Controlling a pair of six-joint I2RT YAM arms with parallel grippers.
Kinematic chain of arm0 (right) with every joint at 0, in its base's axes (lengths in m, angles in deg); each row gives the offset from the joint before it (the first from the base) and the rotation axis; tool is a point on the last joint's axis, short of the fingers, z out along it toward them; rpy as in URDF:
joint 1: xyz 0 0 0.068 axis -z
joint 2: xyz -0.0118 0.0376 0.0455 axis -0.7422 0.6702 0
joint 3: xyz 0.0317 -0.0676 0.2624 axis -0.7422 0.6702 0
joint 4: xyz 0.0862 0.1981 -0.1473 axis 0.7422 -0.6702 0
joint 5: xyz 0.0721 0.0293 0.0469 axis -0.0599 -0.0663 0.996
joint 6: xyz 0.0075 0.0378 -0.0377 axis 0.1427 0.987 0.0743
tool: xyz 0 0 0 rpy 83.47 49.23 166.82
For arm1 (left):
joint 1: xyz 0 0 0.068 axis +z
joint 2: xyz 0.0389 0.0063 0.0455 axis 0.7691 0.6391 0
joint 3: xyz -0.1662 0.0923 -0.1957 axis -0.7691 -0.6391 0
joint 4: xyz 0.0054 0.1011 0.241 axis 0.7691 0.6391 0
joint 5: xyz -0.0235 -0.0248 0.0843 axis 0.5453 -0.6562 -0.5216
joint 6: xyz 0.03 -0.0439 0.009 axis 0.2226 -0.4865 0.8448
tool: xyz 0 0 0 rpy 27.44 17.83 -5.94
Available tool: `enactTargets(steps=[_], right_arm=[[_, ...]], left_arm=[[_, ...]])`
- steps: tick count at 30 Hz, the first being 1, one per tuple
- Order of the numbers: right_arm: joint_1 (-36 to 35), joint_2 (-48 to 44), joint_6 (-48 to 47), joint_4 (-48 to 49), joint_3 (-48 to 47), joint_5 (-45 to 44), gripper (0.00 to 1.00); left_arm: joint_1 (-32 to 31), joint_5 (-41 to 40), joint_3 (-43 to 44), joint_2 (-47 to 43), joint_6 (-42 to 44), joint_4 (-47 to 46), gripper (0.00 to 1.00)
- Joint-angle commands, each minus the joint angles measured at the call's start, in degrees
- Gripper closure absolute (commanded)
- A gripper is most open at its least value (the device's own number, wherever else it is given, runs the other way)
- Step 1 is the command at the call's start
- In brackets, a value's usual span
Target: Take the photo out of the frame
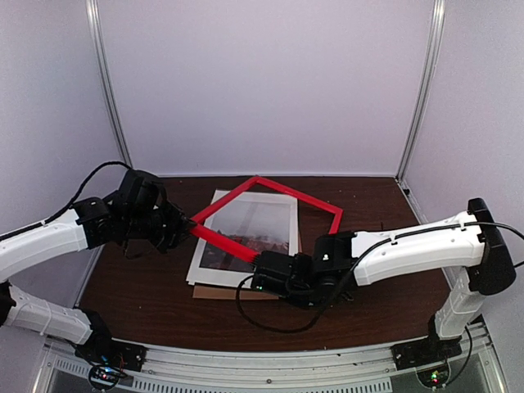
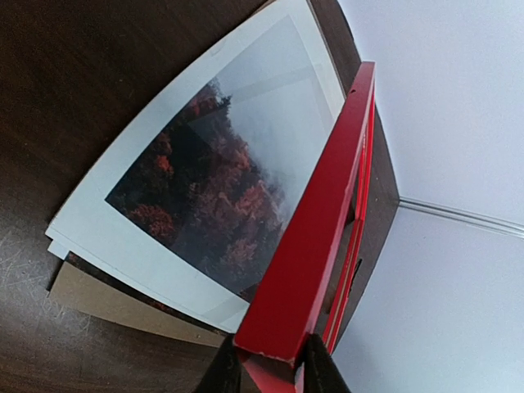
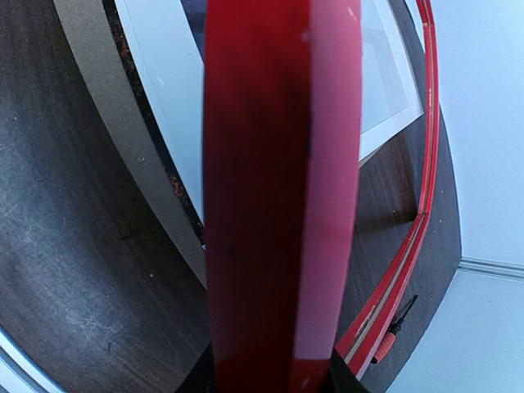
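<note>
1. Top view: the left hand (image 1: 187, 232) grips the left corner of the red frame (image 1: 299, 195). The right hand (image 1: 260, 268) grips the other end of the near rail. The frame is raised on its near side over the photo (image 1: 254, 225). The photo lies flat on the counter (image 1: 385, 270) under a white mat (image 1: 202, 266), with a brown board (image 1: 225, 291) beneath.
2. Left wrist: the left hand (image 2: 274, 372) is narrow, clamped on the frame (image 2: 315, 229) at its corner. The photo (image 2: 205, 196) lies out of the frame, in the mat (image 2: 106, 225) window, over the board (image 2: 106, 299) on the counter (image 2: 82, 82).
3. Right wrist: the right hand (image 3: 274, 381) is narrow, holding the frame (image 3: 270, 164) rail between its fingers. The mat (image 3: 160, 90) lies on both sides of the rail, and the board (image 3: 98, 106) lies left of the rail.
</note>
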Motion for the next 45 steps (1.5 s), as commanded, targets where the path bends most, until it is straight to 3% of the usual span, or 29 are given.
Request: enactTargets(steps=[1,8,16,24,36,41,45], right_arm=[[-0.49,-3.7,3.62,0.21,2.31,3.81,0.69],[-0.42,-7.97,6.15,-0.99,5.38,2.51,0.63],[0.37,-16.26,9.78,-2.9,9.67,2.0,0.41],[1.77,-25.3,13.71,-3.6,14.06,1.54,0.29],[4.85,-31.08,15.29,-1.86,17.86,1.91,0.25],[6.87,-31.01,15.83,2.11,19.17,6.41,0.26],[10.56,-30.6,14.95,7.59,20.14,15.66,0.28]], left_arm=[[-0.85,0.17,0.33,2.91,7.09,3.55,1.0],[-3.39,-0.66,1.94,7.61,11.44,1.07,1.0],[-7.99,-3.73,6.2,15.63,15.2,-0.6,1.0],[-12.6,-4.2,11.44,25.67,16.61,-2.93,1.0],[-17.25,-3.78,20.95,38.48,19.13,-3.57,1.0],[-17.33,-8.23,20.07,36.42,26.16,-4.7,1.0],[-16.49,-14.75,18.73,32.63,34.41,-0.77,0.99]])
